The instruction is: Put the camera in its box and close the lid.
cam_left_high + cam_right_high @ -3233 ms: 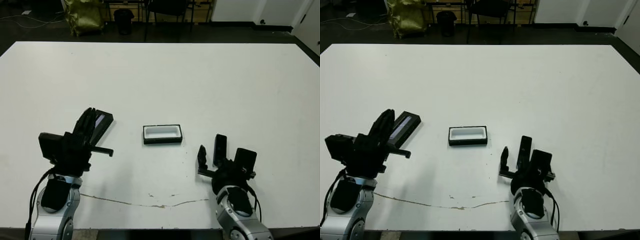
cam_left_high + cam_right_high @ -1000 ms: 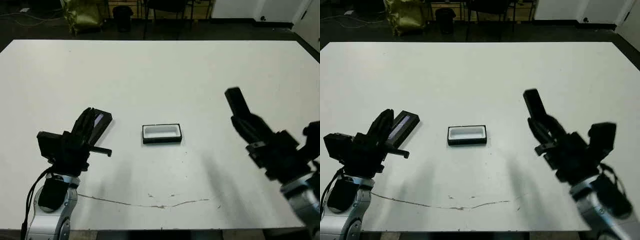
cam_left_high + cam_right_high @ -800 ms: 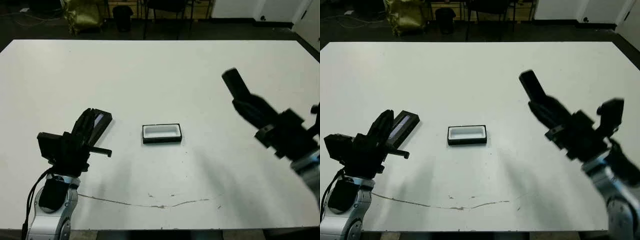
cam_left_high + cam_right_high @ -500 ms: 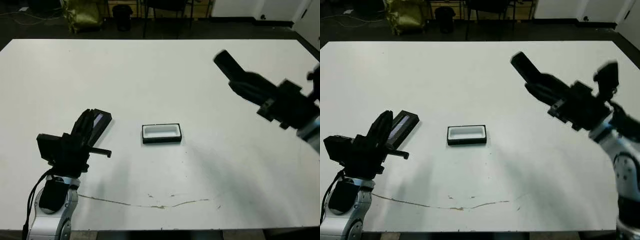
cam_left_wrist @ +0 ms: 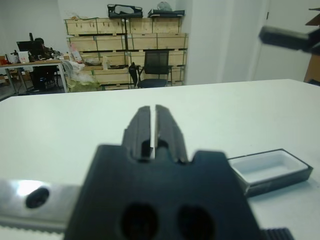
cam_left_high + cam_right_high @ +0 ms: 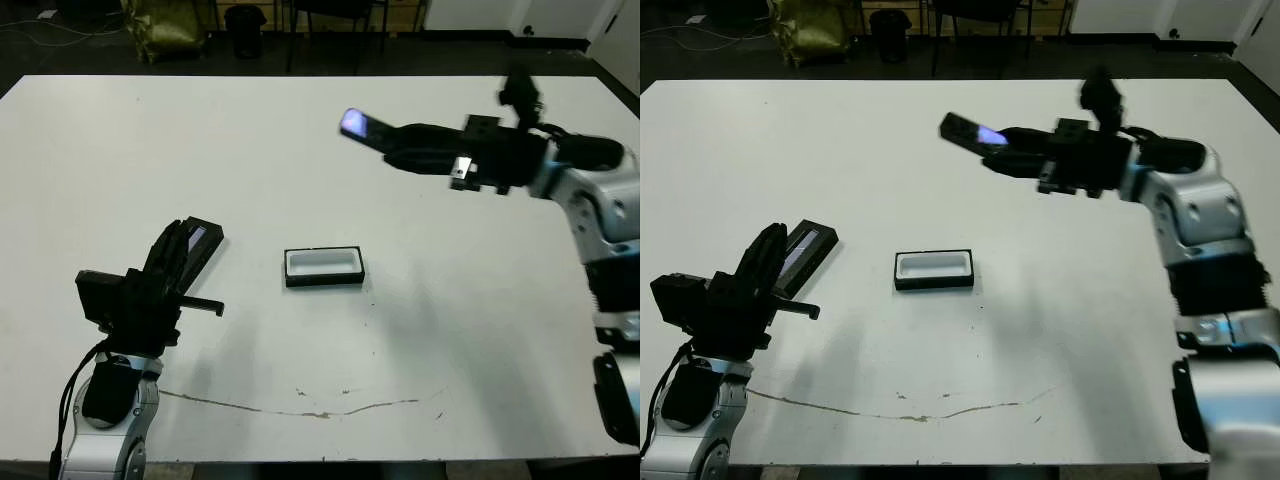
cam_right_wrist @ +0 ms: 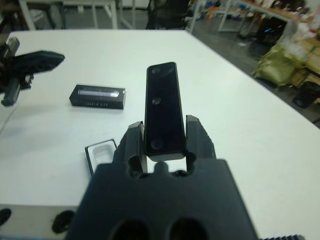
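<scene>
White table (image 6: 300, 150). Right gripper (image 7: 163, 145) clamps the camera (image 6: 962, 130) in the air, well beyond the open box (image 6: 323, 267). Left gripper (image 5: 152, 125), jaws nearly together and empty, hovers beside the lid (image 6: 805, 250).

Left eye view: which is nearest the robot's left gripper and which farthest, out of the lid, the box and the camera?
1. The lid: just beyond the left gripper, its near end hidden behind the fingers.
2. The box: mid-table, open, to that gripper's right.
3. The camera: farthest, held above the table by the right gripper, over the far middle.
</scene>
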### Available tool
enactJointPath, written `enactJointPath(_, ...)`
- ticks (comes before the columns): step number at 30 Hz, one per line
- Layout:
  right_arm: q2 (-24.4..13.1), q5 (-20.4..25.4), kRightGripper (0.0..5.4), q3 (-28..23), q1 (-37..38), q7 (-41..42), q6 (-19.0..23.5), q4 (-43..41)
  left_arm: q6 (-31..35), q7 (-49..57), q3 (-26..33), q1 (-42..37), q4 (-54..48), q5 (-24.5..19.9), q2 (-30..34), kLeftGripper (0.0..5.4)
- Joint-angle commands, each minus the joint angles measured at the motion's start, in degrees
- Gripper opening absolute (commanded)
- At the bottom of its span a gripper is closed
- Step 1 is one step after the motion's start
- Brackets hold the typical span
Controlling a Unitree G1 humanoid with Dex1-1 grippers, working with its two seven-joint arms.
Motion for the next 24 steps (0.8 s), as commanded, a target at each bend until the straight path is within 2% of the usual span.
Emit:
enactJointPath(1,1.89,-3.48,0.54,3.55,-2.53,3.83,-2.57,4.13,0.12,0.27,0.01,0.92,1.01,0.78,0.25,0.00)
enactJointPath(6,2.72,-7.65,0.54,7.66,-1.21,6.19,-3.34,1.45,0.52,0.19,0.12,0.85,0.95,0.28,0.10,0.00)
enactJointPath(11,2.54,-9.70,0.54,10.22,-0.50,8.19,-0.41,-0.34,0.95,0.44,-0.06,0.67,0.76,0.76,0.11,0.00)
enactJointPath(14,2.91,-9.33,0.54,9.85,-0.42,9.29,0.42,-0.44,1.21,0.42,-0.24,0.69,0.63,0.80,0.06,0.00)
enactJointPath(16,3.05,-9.18,0.54,9.59,-0.17,9.74,0.39,-0.52,1.28,0.72,-0.41,0.84,0.72,1.25,-0.07,0.00)
enactJointPath(22,2.91,-11.15,0.54,10.22,1.04,9.39,-3.26,-0.60,0.75,0.77,-0.34,1.19,1.03,1.13,-0.25,0.00)
enactJointPath(24,2.78,-12.34,0.54,10.67,1.14,8.72,-2.75,-0.45,0.13,0.51,-0.25,1.21,1.43,0.81,-0.28,0.00)
